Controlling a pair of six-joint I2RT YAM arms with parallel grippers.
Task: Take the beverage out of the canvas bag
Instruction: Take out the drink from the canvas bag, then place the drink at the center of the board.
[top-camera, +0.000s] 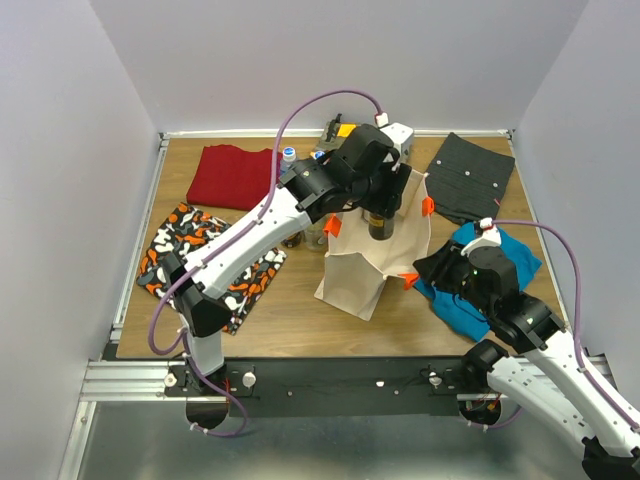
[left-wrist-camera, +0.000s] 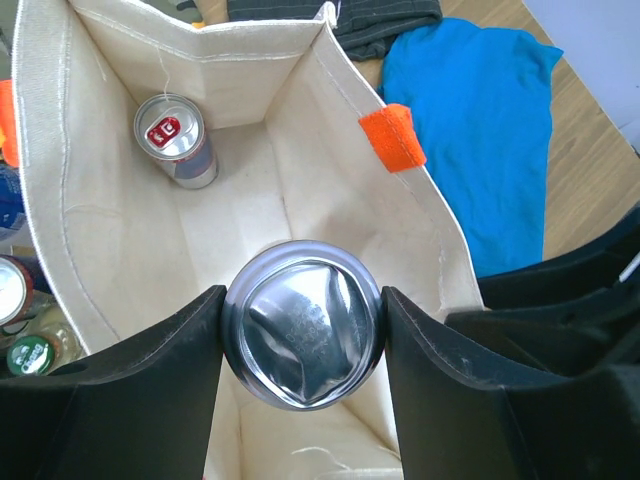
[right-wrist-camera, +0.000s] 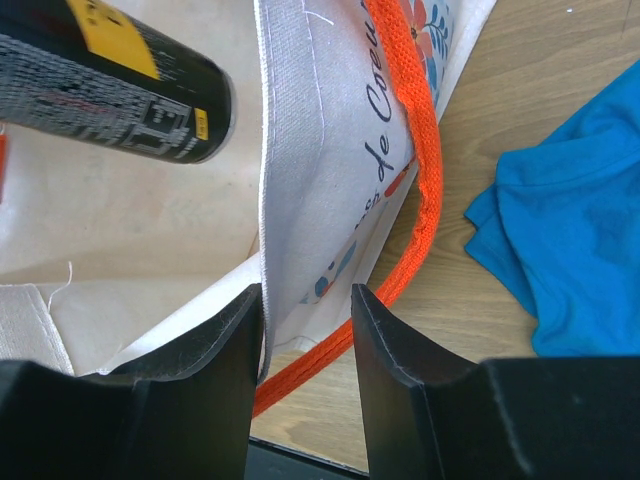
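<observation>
Extraction midway: left hand (left-wrist-camera: 303, 325) clamps the dark beverage can (top-camera: 378, 226) high in the mouth of the canvas bag (top-camera: 352, 278), right hand (right-wrist-camera: 307, 312) is part open at the bag's wall; carrying the can clear to the counter (top-camera: 290, 318) remains.

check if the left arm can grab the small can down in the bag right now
Probably not yet: the left hand is full, shut on a dark can over the bag. The small can itself stands uncovered, and the right hand is part open beside the rim.
</observation>
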